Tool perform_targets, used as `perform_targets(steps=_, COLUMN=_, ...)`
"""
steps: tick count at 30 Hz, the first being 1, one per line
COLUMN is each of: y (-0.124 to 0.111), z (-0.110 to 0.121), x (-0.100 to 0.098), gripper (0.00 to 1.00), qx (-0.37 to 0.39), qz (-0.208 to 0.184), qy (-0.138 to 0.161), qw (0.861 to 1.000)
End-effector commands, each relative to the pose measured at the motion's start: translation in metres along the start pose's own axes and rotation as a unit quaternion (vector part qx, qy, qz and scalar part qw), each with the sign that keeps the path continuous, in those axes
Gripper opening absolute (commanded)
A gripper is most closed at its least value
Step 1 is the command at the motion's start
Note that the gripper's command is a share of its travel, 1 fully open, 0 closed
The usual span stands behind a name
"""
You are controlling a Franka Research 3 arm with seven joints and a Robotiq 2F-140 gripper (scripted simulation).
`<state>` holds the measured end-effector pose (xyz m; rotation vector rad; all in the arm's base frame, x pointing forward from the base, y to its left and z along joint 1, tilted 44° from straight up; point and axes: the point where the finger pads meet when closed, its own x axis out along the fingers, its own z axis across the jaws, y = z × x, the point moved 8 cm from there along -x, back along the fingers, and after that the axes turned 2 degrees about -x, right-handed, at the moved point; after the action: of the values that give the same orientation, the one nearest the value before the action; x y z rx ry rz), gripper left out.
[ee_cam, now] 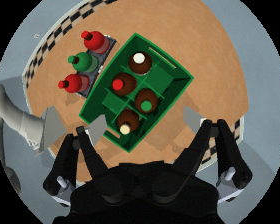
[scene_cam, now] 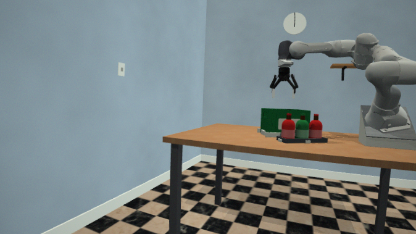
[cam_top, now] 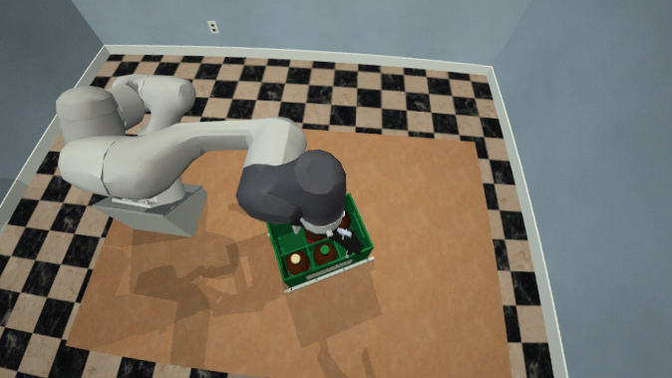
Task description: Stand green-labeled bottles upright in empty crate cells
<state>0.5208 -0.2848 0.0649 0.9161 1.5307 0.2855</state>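
Observation:
My gripper (scene_cam: 282, 92) is open and empty, high above the green crate (scene_cam: 285, 118). In the wrist view the gripper (ee_cam: 122, 123) looks down on the crate (ee_cam: 140, 92). Four brown bottles stand in the crate, one of them with a green cap (ee_cam: 145, 104). An empty cell (ee_cam: 98, 108) lies at the crate's end. Beside the crate, a dark tray (scene_cam: 302, 140) holds a green-labeled bottle (scene_cam: 302, 126) upright between two red-labeled bottles (scene_cam: 288, 126) (scene_cam: 315, 126). In the top view my arm hides the tray, but the crate (cam_top: 323, 240) shows below the wrist.
The robot's base (scene_cam: 386, 128) stands on the wooden table to the right of the tray. The table's near edge (scene_cam: 278, 149) runs just in front of the tray.

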Motion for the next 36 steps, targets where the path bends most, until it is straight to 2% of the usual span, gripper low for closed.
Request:
perform_targets(steps=1, y=0.0004, z=0.0008, x=0.0011, gripper=1.0, qx=-0.006, qz=0.002, qy=0.001, qw=1.0)
perform_targets(steps=2, y=0.0004, z=0.0008, x=0.0011, gripper=1.0, qx=-0.006, qz=0.002, qy=0.001, qw=1.0)
perform_targets(steps=3, y=0.0004, z=0.0008, x=0.0011, gripper=0.0, qx=-0.006, qz=0.002, qy=0.001, qw=1.0)
perform_targets(steps=36, y=0.0004, z=0.0008, x=0.0011, gripper=0.0, qx=-0.006, qz=0.002, qy=0.001, qw=1.0)
